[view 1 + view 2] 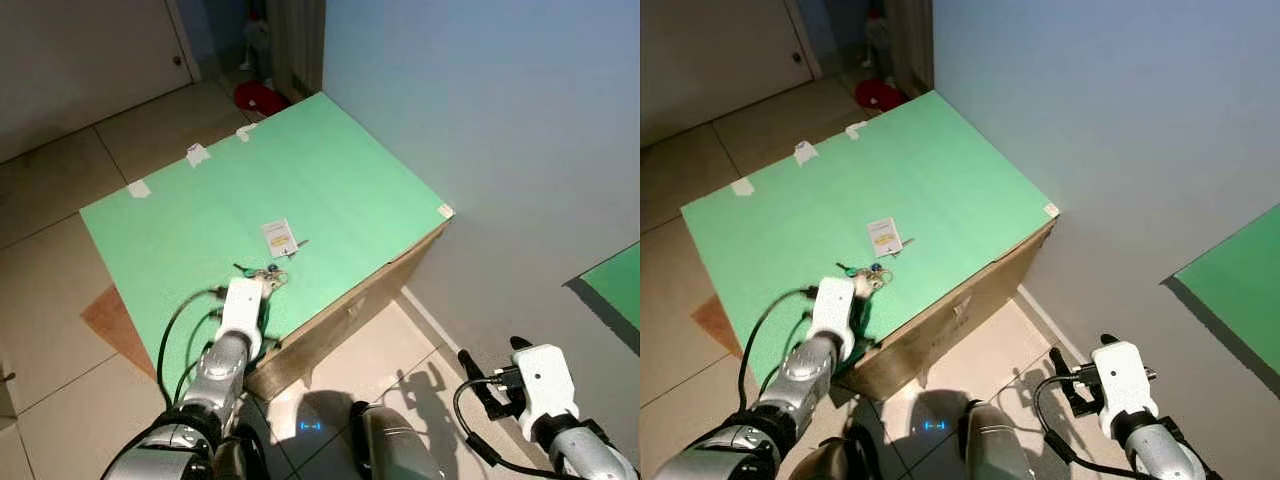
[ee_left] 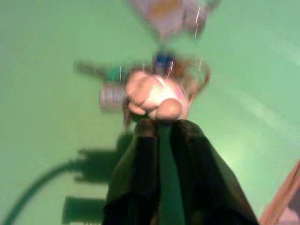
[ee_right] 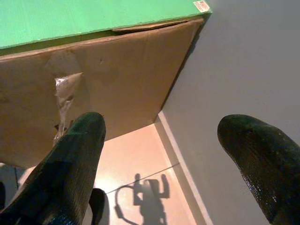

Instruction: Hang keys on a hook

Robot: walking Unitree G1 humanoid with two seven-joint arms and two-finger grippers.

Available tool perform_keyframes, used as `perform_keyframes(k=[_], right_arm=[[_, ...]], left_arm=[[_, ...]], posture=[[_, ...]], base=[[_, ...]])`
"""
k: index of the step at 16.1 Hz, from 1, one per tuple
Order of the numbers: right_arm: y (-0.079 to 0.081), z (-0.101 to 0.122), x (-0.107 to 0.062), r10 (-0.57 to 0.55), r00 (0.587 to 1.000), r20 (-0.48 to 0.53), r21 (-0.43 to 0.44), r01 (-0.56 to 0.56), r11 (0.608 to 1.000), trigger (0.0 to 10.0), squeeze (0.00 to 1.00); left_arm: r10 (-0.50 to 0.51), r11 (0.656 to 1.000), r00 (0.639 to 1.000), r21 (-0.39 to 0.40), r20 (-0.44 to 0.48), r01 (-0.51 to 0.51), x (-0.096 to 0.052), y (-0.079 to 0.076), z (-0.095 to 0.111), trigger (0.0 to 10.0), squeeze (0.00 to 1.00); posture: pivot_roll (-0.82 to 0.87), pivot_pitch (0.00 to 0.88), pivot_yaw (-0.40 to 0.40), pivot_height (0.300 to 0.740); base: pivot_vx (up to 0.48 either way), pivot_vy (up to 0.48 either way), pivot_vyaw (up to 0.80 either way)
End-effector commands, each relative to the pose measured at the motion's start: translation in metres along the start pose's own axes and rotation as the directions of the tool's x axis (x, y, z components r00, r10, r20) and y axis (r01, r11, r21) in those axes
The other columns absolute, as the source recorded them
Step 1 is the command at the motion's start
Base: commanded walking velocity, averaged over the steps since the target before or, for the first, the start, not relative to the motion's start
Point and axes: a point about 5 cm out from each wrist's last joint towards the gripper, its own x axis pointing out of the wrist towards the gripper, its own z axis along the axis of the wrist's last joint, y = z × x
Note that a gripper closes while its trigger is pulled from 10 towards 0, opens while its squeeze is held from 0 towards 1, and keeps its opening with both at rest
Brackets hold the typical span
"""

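A small bunch of keys (image 1: 266, 272) with a pale pink charm (image 2: 154, 93) lies on the green top of a cardboard box (image 1: 330, 180), near its front edge. Just behind the keys lies a white tag card (image 1: 280, 238). My left gripper (image 1: 260, 283) reaches over the front edge of the box. In the blurred left wrist view its fingers (image 2: 140, 154) stand close together, their tips in the air near the charm. My right gripper (image 1: 492, 352) hangs beside the box over the floor, with its fingers (image 3: 75, 154) wide apart and nothing between them.
The box stands against a grey wall (image 1: 480, 120) on a tiled floor (image 1: 60, 300). A second green panel (image 1: 615, 280) shows at the far right. A red object (image 1: 258, 97) lies on the floor beyond the box, near a door (image 1: 80, 60).
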Motion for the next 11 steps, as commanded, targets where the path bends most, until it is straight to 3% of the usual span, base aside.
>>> perform_keyframes(k=[1,6,9,10,11], right_arm=[[0.004,-0.008,-0.001,0.008,1.000,-0.021,0.008,-0.008,1.000,10.0,0.00],[0.014,0.001,0.024,0.026,0.999,0.027,0.022,-0.027,0.999,10.0,0.00],[0.018,0.004,0.029,0.029,0.999,0.042,0.028,-0.030,0.999,10.0,0.00],[0.019,0.005,0.028,0.030,0.998,0.046,0.028,-0.032,0.999,10.0,0.00],[0.020,0.005,0.027,0.031,0.998,0.049,0.028,-0.033,0.999,10.0,0.00]], left_arm=[[-0.023,1.000,0.999,0.008,0.027,0.023,-0.002,-0.003,0.001,0.0,0.00],[-0.042,0.999,0.976,0.042,0.212,0.034,0.008,0.003,0.054,0.0,0.00],[-0.021,0.993,0.991,0.122,0.136,0.004,0.009,0.009,0.044,0.0,0.00],[0.007,0.990,0.995,0.136,0.103,-0.021,0.010,0.015,0.040,10.0,1.00],[0.012,0.991,0.995,0.134,0.098,-0.025,0.011,0.019,0.040,10.0,1.00]], posture=[[-0.41,0.232,0.026,0.740],[-0.36,0.199,0.042,0.740],[-0.35,0.198,0.048,0.740],[-0.35,0.201,0.047,0.740],[-0.35,0.204,0.047,0.740]], base=[[0.000,0.000,0.00],[0.000,0.000,0.00],[0.000,0.000,0.00],[0.000,0.000,0.00],[0.000,0.000,0.00]])
